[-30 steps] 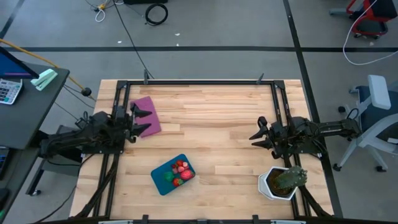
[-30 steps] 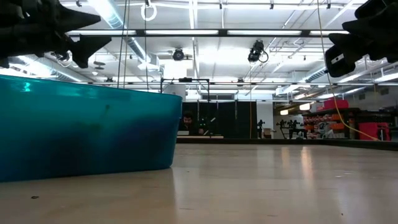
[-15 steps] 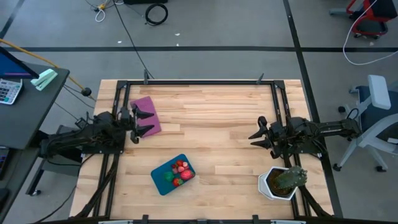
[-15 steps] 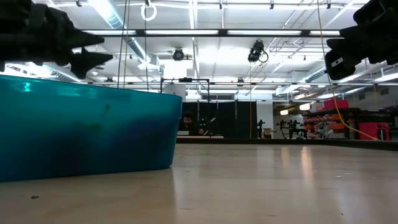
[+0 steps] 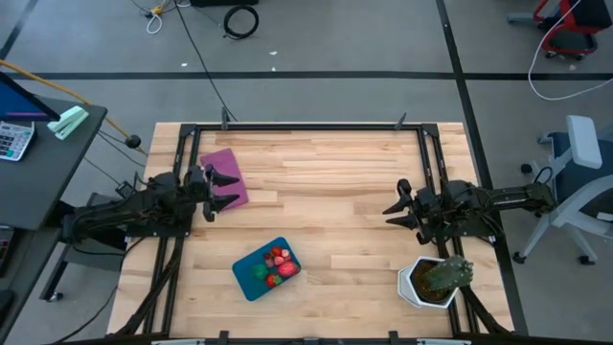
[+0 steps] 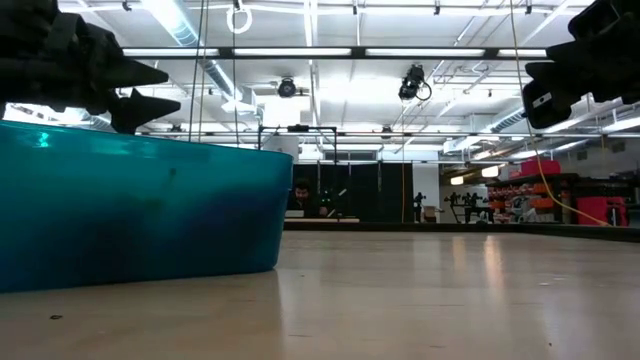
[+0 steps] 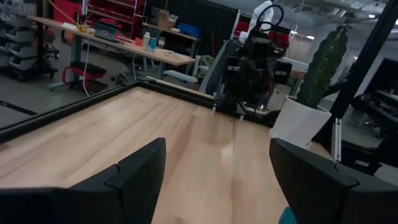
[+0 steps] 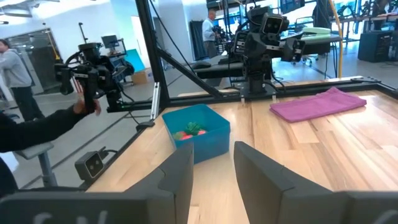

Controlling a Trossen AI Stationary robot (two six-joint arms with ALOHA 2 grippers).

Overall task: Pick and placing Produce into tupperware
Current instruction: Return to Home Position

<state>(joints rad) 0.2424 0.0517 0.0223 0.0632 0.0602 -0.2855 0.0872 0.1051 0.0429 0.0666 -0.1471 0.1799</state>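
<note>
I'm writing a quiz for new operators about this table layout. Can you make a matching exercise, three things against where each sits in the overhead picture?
Things:
1. teal tupperware
2. purple cloth
3. potted plant

Places:
A. bottom right corner of the table
B. upper left, partly covered by the left gripper
C. bottom, left of centre, with produce inside

Pairs: 1-C, 2-B, 3-A

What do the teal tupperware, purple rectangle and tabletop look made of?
Teal tupperware: likely plastic, glossy and slightly translucent, with highlights on its wall. Purple rectangle: seems cloth, matte, with soft wrinkled edges. Tabletop: wood planks, visible grain and seams, satin sheen.
</note>
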